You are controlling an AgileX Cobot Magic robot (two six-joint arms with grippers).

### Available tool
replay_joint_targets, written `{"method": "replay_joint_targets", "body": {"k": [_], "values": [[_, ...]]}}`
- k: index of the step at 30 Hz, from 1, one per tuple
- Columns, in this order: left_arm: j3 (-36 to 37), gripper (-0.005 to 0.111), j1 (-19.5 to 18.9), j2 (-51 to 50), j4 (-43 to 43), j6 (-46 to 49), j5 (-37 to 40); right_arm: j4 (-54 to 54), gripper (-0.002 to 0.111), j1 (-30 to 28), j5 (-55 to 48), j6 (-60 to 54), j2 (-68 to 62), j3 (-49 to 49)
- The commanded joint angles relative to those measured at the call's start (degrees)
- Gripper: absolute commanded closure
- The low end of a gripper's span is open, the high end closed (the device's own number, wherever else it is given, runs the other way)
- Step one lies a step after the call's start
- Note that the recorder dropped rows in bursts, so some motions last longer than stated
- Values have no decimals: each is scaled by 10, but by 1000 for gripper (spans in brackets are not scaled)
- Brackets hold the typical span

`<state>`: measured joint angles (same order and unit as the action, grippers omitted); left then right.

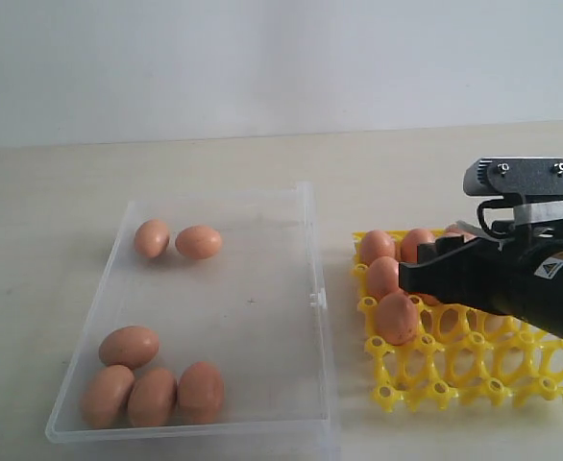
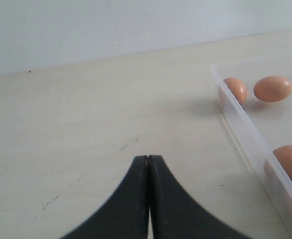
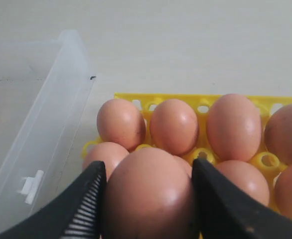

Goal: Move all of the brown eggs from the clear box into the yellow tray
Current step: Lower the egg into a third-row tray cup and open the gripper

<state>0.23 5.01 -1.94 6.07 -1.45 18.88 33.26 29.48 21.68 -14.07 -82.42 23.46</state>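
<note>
My right gripper [image 3: 148, 167] [image 1: 424, 279] is shut on a brown egg [image 3: 148, 196], held low over the yellow tray [image 1: 474, 370] [image 3: 136, 97]. Several brown eggs [image 3: 173, 125] sit in the tray's cells beyond it. In the box, two eggs [image 1: 198, 242] lie at the back left and several more [image 1: 152, 397] cluster at the front left. My left gripper [image 2: 149, 158] is shut and empty, over bare table beside the box wall [image 2: 245, 132]; it does not show in the exterior view.
The box's clasp tab [image 1: 315, 300] sticks out toward the tray, with a narrow strip of table between them. The tray's front cells [image 1: 512, 384] hold nothing. A pale wall rises behind the table.
</note>
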Motion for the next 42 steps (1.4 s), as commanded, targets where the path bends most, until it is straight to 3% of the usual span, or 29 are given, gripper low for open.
{"method": "replay_joint_targets", "body": {"k": [1,42], "values": [[-2,107,2,0,-1,-2,-8,2,108,-3,-3,14,-13,-3],[-2,107,2,0,-1,-2,-8,-11,108,-3,-14,42,-47,-3]]}}
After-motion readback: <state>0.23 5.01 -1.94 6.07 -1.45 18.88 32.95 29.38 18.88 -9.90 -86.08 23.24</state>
